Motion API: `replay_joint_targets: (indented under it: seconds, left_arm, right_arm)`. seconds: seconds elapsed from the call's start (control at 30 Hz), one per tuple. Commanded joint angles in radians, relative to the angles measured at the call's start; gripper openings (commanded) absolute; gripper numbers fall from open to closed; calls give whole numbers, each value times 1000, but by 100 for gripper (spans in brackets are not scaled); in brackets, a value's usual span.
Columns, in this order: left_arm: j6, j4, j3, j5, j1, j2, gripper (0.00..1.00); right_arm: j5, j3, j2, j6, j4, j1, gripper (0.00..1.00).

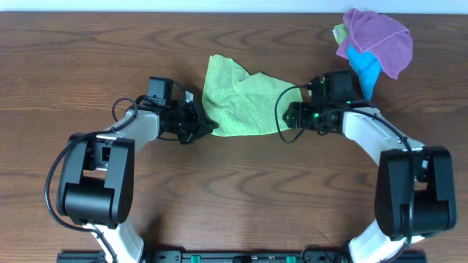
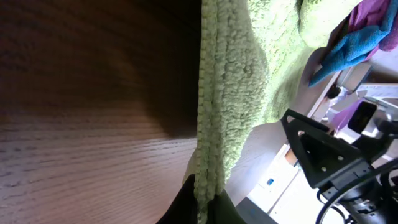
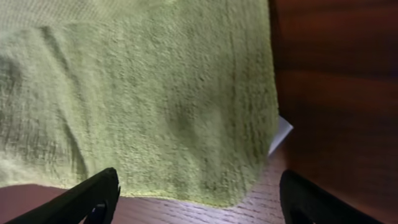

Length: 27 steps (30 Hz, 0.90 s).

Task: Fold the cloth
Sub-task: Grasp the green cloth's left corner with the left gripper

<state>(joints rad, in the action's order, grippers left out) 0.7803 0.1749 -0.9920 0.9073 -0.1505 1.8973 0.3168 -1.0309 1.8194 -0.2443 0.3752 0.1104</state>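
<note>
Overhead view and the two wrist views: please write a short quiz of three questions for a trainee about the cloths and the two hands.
1. True or false: the left hand is shut on an edge of the green cloth.
2. Choose one: the right hand is A) open at the green cloth, B) shut on a cup, C) out of every view.
3. Missing word: the purple cloth lies to the robot's ____ of the green cloth.

Key: 1 true; 2 A; 3 right.
</note>
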Motion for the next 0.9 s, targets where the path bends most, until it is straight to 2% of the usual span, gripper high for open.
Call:
replay_joint_targets:
  seconds: [0.0,0.17,0.43,0.53,0.63,0.87]
  left_arm:
    - [-26,1,-9,0,6,12,6]
    - [-41,6,-9,-2,6,12,6]
    - [-45,8,-8,-2,6,12,6]
    - [-57,8,-8,-5,6,12,6]
    - [-86,7,-8,-5,6,12,6]
    - [-105,1,-10,101,24,5,6]
  right_arm:
    - [-19,13,-1,-41,-24,-8,81]
    - [-21,13,29,-96,-83,-8,79]
    - [16,13,81,-137,-114,-5,68]
    - [16,13,81,-137,-117,-4,41]
    - [19,13,80,-137,-125,-5,1]
    - [188,13,-12,-169,-91,-1,1]
